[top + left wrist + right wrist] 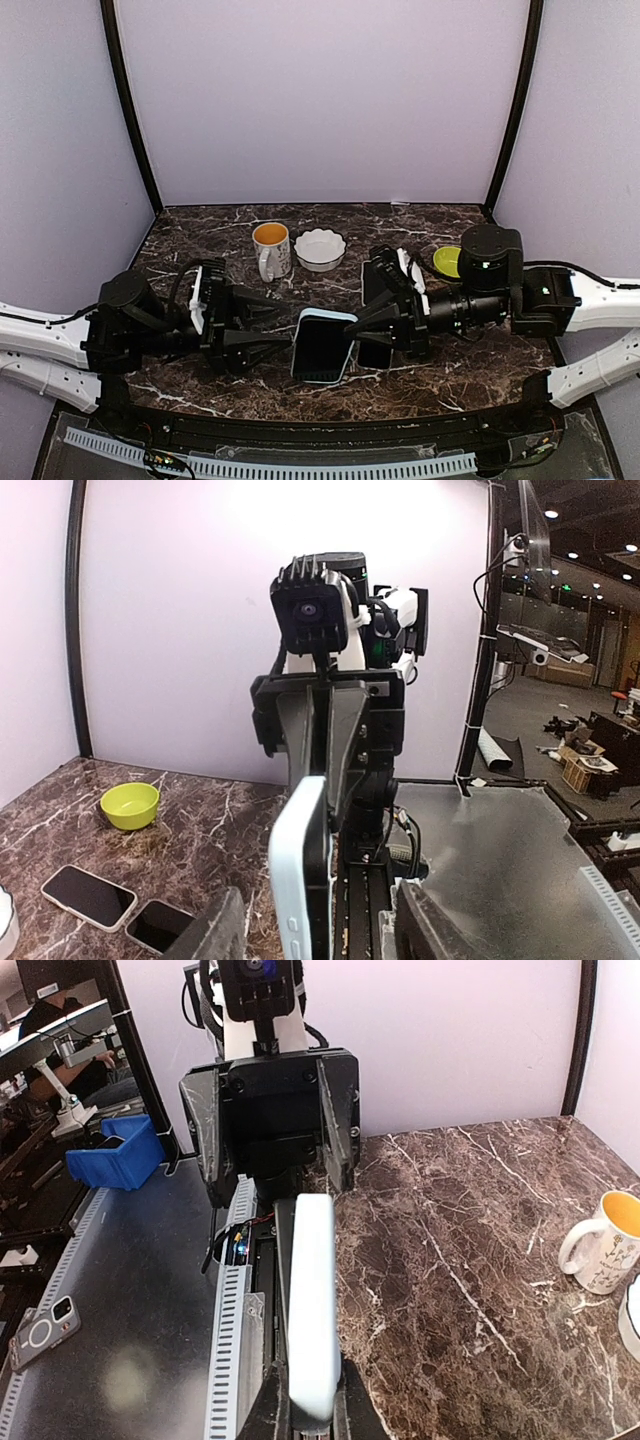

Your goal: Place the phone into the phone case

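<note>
Counting it up: one phone case [323,347], light blue, standing on edge in the air. It's dark inside its rim, and I can't tell if that's the phone's screen. The right gripper [322,780] is clamped on one end of it. The other end sits between the fingers of the left gripper [280,1155], which are spread apart and don't seem to touch it. Two loose phones, a pale-edged phone [88,895] and a dark phone [160,925], lie side by side on the marble table [450,375], down below the right gripper. One green bowl [130,805] sits just past them. One mug [271,248] and one white bowl [320,250] stand beyond both grippers, on the far side.
</note>
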Robot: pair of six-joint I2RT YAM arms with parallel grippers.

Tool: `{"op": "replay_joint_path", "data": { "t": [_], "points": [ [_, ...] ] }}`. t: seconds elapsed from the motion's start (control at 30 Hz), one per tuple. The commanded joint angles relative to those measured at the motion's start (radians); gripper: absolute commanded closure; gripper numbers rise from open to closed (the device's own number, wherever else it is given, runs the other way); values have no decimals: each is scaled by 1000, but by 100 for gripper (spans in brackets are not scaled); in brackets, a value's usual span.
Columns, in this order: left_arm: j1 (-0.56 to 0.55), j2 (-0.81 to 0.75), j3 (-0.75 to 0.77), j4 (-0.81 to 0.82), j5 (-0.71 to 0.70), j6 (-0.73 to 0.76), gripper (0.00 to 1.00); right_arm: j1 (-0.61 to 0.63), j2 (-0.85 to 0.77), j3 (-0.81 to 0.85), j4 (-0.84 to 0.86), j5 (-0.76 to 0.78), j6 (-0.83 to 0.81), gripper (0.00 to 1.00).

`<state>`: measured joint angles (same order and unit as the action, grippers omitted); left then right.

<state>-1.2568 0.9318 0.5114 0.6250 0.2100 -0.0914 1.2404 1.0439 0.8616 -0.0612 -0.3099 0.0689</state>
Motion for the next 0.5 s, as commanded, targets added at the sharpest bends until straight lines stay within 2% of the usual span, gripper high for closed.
{"op": "replay_joint_path", "data": {
  "t": [0.0,0.13,0.2,0.27,0.37,0.47],
  "points": [
    [-3,31,19,-2,-15,-20,41,-3,-16,6,115,-12,17,100],
    [-3,103,73,-23,10,-19,33,-4,-10,12,116,-19,20,100],
    [-3,130,98,-27,15,-19,33,-3,-6,16,113,-28,20,100],
    [-3,142,110,-7,18,-20,39,-3,-1,22,106,-36,20,100],
    [-3,138,94,56,5,-24,55,-3,0,24,94,-32,18,100],
    [-3,124,94,58,-2,-28,59,-3,-5,19,92,-26,17,100]
  ]
}}
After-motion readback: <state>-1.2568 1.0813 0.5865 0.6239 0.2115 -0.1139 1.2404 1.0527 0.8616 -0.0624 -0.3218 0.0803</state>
